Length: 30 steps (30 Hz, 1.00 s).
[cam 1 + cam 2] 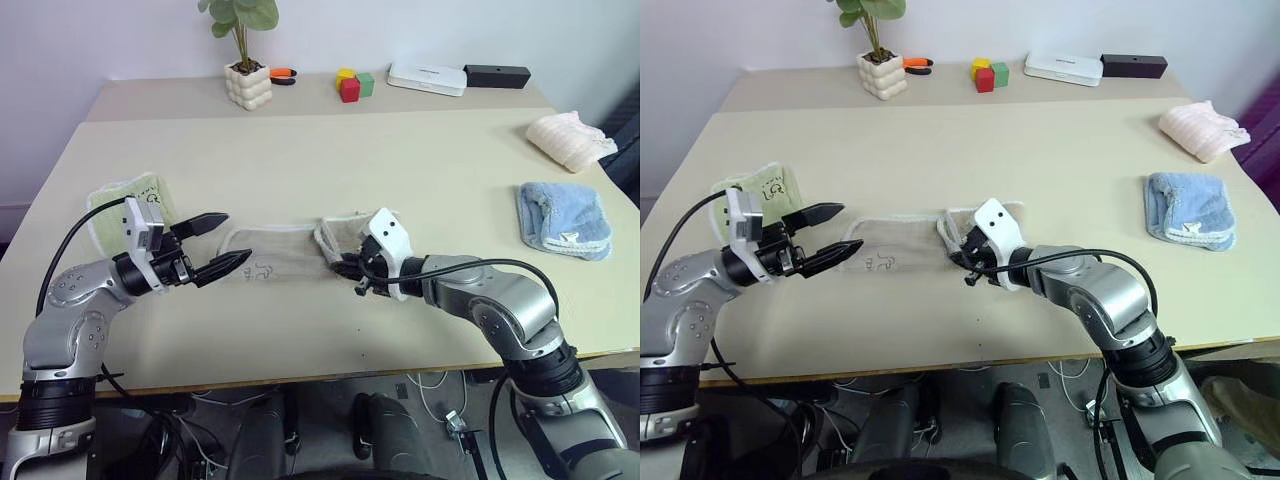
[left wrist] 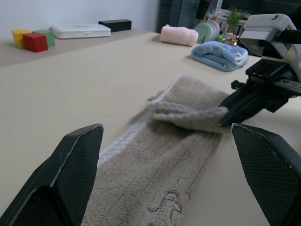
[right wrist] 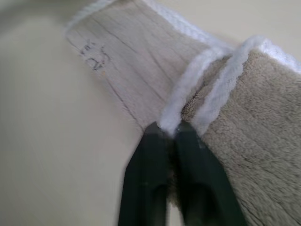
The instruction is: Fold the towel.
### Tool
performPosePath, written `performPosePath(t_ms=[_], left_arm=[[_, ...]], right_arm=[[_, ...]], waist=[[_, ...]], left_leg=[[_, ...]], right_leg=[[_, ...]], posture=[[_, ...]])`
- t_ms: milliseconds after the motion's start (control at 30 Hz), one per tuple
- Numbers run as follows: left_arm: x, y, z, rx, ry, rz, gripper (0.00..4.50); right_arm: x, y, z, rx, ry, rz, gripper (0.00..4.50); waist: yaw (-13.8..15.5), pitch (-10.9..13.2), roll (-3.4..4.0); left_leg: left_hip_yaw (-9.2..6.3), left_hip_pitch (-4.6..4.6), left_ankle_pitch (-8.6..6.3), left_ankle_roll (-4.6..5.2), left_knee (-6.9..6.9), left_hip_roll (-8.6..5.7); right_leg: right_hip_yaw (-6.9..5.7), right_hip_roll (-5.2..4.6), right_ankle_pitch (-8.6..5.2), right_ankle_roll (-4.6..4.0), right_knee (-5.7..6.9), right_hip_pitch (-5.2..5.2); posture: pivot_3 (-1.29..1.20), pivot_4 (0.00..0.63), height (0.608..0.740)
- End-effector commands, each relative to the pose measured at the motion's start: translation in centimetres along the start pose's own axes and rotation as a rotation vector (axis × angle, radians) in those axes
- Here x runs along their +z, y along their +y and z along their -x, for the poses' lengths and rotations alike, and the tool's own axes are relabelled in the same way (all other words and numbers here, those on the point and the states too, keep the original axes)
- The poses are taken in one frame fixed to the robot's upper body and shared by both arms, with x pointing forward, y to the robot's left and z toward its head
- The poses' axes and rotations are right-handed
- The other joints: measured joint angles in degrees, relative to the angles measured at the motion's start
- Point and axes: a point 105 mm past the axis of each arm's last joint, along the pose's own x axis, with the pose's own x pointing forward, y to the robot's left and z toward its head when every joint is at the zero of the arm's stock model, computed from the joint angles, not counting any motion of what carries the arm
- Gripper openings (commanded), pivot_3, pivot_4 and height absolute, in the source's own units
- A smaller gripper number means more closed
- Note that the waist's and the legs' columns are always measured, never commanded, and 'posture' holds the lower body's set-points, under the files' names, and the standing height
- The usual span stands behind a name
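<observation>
The beige towel [image 1: 290, 254] lies as a long strip on the tabletop [image 1: 330, 160], its right end doubled over. The right tool [image 3: 173, 134] pinches that folded corner's white edging, apparently to place it. The left tool [image 1: 222, 244] hovers with fingers wide apart over the logo end, probably ready to steady it.

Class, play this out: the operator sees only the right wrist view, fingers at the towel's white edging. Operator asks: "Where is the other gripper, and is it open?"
Observer: The left gripper hovers open over the towel's logo end, holding nothing.
Operator: How far is the fold?
Observer: The right gripper has one end lapped back onto the middle.
Operator: Anything else nearby?
Observer: A small green towel lies beside the left gripper, and a light blue towel lies off to the right.
</observation>
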Motion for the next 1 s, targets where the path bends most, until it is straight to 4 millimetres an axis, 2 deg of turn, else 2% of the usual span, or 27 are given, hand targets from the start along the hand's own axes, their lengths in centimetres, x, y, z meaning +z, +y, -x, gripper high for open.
performPosePath(t_ms=[33, 133, 167, 200, 267, 333, 400, 433, 467, 500, 567, 633, 733, 767, 867, 933, 1000], left_arm=[[1.1, -0.2, 0.1, -0.012, -0.031, -0.035, 4.50], [1.2, -0.2, 0.1, -0.010, -0.030, -0.034, 4.50], [1.2, -0.2, 0.1, -0.010, -0.030, -0.033, 4.50], [1.1, -0.2, 0.2, -0.009, -0.029, -0.029, 4.50], [0.9, -0.3, 0.1, -0.009, -0.024, -0.027, 4.50], [0.7, -0.5, 0.0, -0.011, -0.021, -0.016, 4.50], [0.5, -0.5, -0.1, -0.007, -0.017, 0.003, 4.50], [0.3, -0.5, -0.1, 0.004, -0.015, 0.025, 4.50], [0.3, -0.2, -0.1, 0.031, -0.024, 0.055, 4.50], [0.2, 0.2, -0.1, 0.059, -0.025, 0.108, 4.50], [0.2, 0.6, -0.5, 0.111, -0.019, 0.179, 4.50], [0.8, 0.1, -1.0, 0.122, -0.046, 0.216, 4.50], [0.6, -1.2, -1.0, 0.118, -0.030, 0.251, 4.50], [0.2, -1.4, -0.8, 0.126, -0.011, 0.265, 4.50], [-1.7, -2.7, -0.5, 0.159, 0.027, 0.367, 4.50], [-2.4, -3.2, -0.3, 0.191, 0.036, 0.415, 4.50], [-2.7, -3.3, -0.1, 0.220, 0.030, 0.445, 4.50]], right_arm=[[1.8, 0.3, 0.3, 0.023, -0.075, -0.005, 2.48], [2.3, 0.6, 0.7, 0.053, -0.097, -0.003, 4.04], [2.9, 0.6, 1.1, 0.069, -0.136, 0.009, 4.47], [3.8, 0.2, 1.7, 0.068, -0.183, 0.023, 4.47], [5.9, -2.0, 3.3, 0.012, -0.301, 0.027, 4.47], [7.4, -5.5, 4.5, -0.134, -0.381, -0.011, 4.47], [8.1, -7.6, 5.1, -0.216, -0.431, -0.049, 4.47], [8.1, -8.0, 5.1, -0.227, -0.445, -0.056, 4.10], [8.1, -8.2, 5.0, -0.231, -0.452, -0.059, 3.97], [7.6, -8.3, 4.6, -0.235, -0.452, -0.061, 3.64], [5.7, -8.6, 3.8, -0.268, -0.409, -0.029, 2.68], [4.4, -8.5, 3.2, -0.276, -0.400, -0.017, 1.63], [4.1, -7.3, 2.6, -0.238, -0.448, -0.044, 0.12], [3.9, -6.9, 2.3, -0.228, -0.450, -0.046, 0.05], [1.0, -6.0, 0.8, -0.217, -0.351, 0.024, 0.05], [-0.5, -6.5, 0.3, -0.253, -0.314, 0.021, 0.05], [-0.8, -7.3, 0.3, -0.299, -0.324, 0.016, 0.05]], waist=[[0.05, 0.00, 0.00], [0.09, -0.01, -0.01], [0.09, -0.01, -0.01], [0.09, -0.01, -0.01], [0.09, -0.01, -0.01], [0.00, -0.01, -0.01], [0.07, -0.01, -0.02], [0.08, -0.01, -0.02], [0.06, -0.01, -0.02], [-0.03, -0.02, -0.02], [-0.07, -0.02, -0.02], [-0.05, -0.02, -0.02], [-0.14, -0.01, -0.02], [-0.27, -0.01, -0.01], [-0.40, -0.05, -0.01], [-0.28, -0.05, -0.01], [0.05, -0.04, -0.02]], left_leg=[[0.00, 0.00, 0.02, -0.03, 0.00, 0.00], [0.00, 0.00, 0.03, -0.04, 0.02, 0.00], [0.00, 0.00, 0.02, -0.04, 0.02, 0.00], [0.00, 0.00, 0.02, -0.04, 0.02, 0.00], [0.00, 0.00, 0.02, -0.03, 0.02, -0.01], [0.01, 0.01, 0.02, -0.03, 0.05, -0.02], [0.01, 0.02, 0.02, -0.02, 0.06, -0.03], [0.01, 0.02, 0.03, -0.03, 0.06, -0.03], [0.00, 0.03, 0.09, -0.13, 0.05, -0.02], [0.00, 0.03, 0.10, -0.17, 0.04, -0.02], [0.00, 0.03, 0.13, -0.20, 0.02, -0.01], [-0.01, 0.03, 0.17, -0.26, 0.02, -0.03], [0.00, 0.02, 0.19, -0.27, 0.05, -0.02], [0.00, 0.03, 0.20, -0.29, 0.05, -0.02], [0.00, 0.13, 0.21, -0.32, 0.02, -0.02], [-0.02, 0.18, 0.20, -0.33, 0.00, 0.00], [-0.04, 0.16, 0.21, -0.32, 0.03, -0.01]], right_leg=[[0.00, 0.00, 0.00, 0.00, 0.02, -0.01], [0.00, 0.00, 0.00, 0.00, 0.03, 0.00], [0.00, 0.00, 0.00, 0.00, 0.03, 0.00], [0.00, 0.00, 0.00, 0.00, 0.03, 0.00], [0.00, 0.00, 0.00, 0.00, 0.04, 0.00], [0.01, 0.00, 0.01, 0.01, 0.04, 0.01], [0.00, 0.02, 0.01, 0.01, 0.06, 0.02], [0.00, 0.02, 0.00, 0.00, 0.07, 0.01], [0.00, 0.02, 0.00, 0.00, 0.08, 0.01], [0.00, 0.03, 0.00, 0.00, 0.09, 0.01], [0.00, 0.05, 0.00, 0.01, 0.15, 0.00], [0.00, 0.07, 0.00, 0.01, 0.16, 0.02], [0.02, 0.05, 0.01, 0.03, 0.17, 0.02], [0.04, 0.05, 0.01, 0.03, 0.18, 0.02], [0.05, 0.07, 0.00, 0.02, 0.19, 0.06], [0.04, 0.07, -0.01, 0.02, 0.19, 0.12], [0.04, 0.07, -0.01, 0.01, 0.18, 0.13]], posture=[[0.00, 0.150, 0.740], [0.00, 0.150, 0.740], [0.00, 0.150, 0.740], [0.00, 0.150, 0.740], [0.00, 0.150, 0.740], [0.00, 0.150, 0.740], [0.00, 0.150, 0.740], [0.00, 0.150, 0.740], [0.00, 0.150, 0.740], [0.00, 0.150, 0.740], [0.00, 0.150, 0.740], [0.00, 0.150, 0.740], [0.00, 0.150, 0.740], [0.00, 0.150, 0.740], [0.00, 0.150, 0.740], [0.00, 0.150, 0.740], [0.00, 0.150, 0.740]])
